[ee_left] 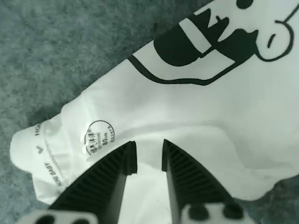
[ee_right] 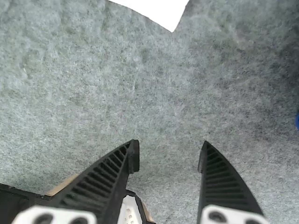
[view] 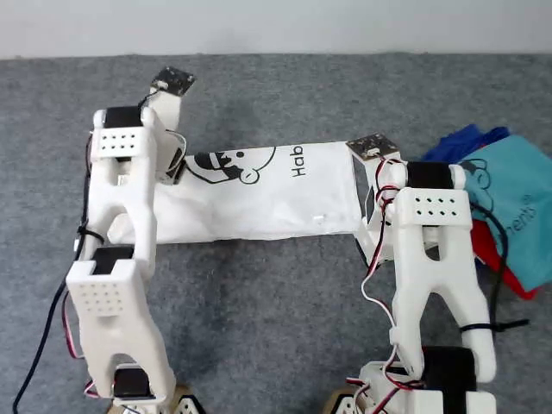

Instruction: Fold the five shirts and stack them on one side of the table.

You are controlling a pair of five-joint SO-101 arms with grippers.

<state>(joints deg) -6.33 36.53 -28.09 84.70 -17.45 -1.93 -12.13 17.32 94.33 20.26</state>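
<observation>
A white shirt [view: 259, 203] with a black cartoon drawing lies flat across the middle of the grey bench [view: 276, 328], folded into a long band. Its neck label faces up at one end. Just past its other end sits a loose heap, with a teal shirt [view: 517, 207] on top, a blue shirt [view: 461, 142] behind it and a red shirt [view: 509, 276] underneath.

The counter [view: 259, 328] is covered edge to edge by a grey felt [ee_right: 93, 84] with a mottled, fuzzy nap, seen close in both wrist views. In the high view the felt ends in a straight line along the far side, and beyond it runs a pale, plain band [view: 276, 26]; whether this is a wall or another surface cannot be told. The light is even, casting only faint, soft-edged shadows.
</observation>
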